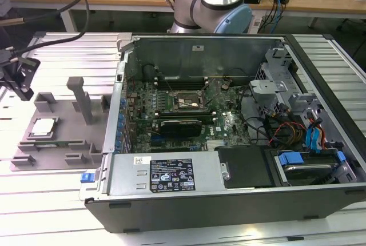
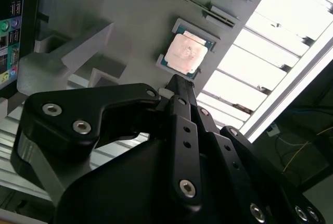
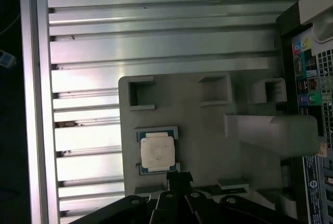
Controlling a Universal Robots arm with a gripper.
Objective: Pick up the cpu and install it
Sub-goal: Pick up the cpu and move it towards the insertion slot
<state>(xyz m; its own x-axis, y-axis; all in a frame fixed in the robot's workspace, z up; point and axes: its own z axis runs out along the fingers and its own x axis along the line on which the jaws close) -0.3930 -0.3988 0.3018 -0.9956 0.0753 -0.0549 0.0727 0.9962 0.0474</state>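
Observation:
The cpu (image 1: 44,127) is a small square chip with a silvery top, lying flat in a recess of the grey fixture tray (image 1: 63,143) to the exterior view's left of the computer case. It also shows in both wrist views, cpu (image 2: 186,53) and cpu (image 3: 157,152). My gripper (image 1: 24,90) hangs above the tray's far left corner, apart from the chip. In both wrist views its black fingers (image 2: 179,96) meet at a point just short of the cpu's edge, shut with nothing between them. The motherboard socket (image 1: 186,102) sits inside the open case.
The open computer case (image 1: 229,120) fills the middle and right of the exterior view, with cables, a drive bay and a grey power supply. An upright grey post (image 1: 80,97) rises from the tray. The ribbed aluminium table (image 1: 51,200) surrounds both. The arm's base (image 1: 214,0) stands behind the case.

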